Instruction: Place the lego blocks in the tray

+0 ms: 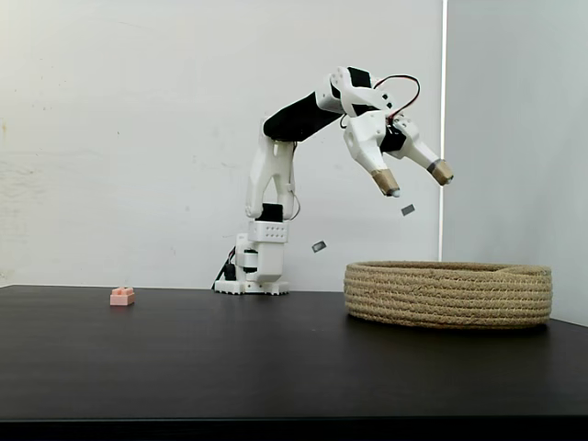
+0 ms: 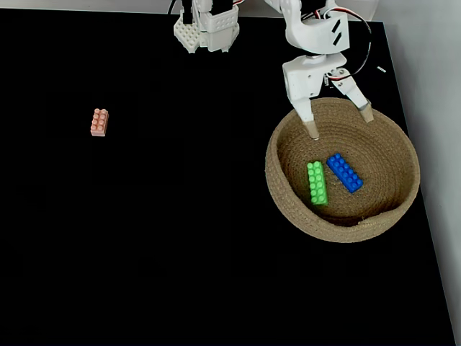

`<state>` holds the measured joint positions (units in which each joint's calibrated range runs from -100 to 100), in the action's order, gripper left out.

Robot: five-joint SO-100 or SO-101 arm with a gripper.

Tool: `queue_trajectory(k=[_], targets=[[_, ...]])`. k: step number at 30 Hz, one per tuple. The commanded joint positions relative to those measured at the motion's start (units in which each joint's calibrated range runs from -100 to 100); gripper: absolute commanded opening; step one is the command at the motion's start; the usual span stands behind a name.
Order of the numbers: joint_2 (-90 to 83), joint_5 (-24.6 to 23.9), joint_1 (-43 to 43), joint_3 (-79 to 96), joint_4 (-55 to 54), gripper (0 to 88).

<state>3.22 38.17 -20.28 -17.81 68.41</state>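
Note:
The tray is a round coiled-rope basket [image 1: 448, 294] [image 2: 288, 202] at the right of the black table. Inside it lie a green lego block [image 2: 316, 183] and a blue lego block [image 2: 344, 172], side by side. A pale pink lego block [image 1: 122, 296] [image 2: 99, 122] rests alone on the table far to the left. My gripper [image 1: 416, 182] [image 2: 340, 121] hangs open above the basket's far rim, fingers spread wide, nothing between them.
The arm's white base [image 1: 257, 262] [image 2: 207, 30] stands at the back of the table. A white wall is behind it. The table's right edge runs just past the basket.

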Motion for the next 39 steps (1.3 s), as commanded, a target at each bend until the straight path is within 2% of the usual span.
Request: queue_trajectory(k=[1, 7, 15, 20, 29, 39], targets=[[-7.7, 0.4, 4.3, 1.5, 0.4, 34.8], [-16.2, 1.6, 18.3, 12.5, 2.1, 32.6], [-22.1, 11.4, 45.3, 30.1, 2.3, 32.5], [-21.5, 17.5, 56.5, 38.6, -4.1, 31.9], [-14.5, 26.4, 66.2, 40.4, -11.2, 31.6], [-4.2, 32.2, 68.8, 36.3, -14.6, 30.9]])
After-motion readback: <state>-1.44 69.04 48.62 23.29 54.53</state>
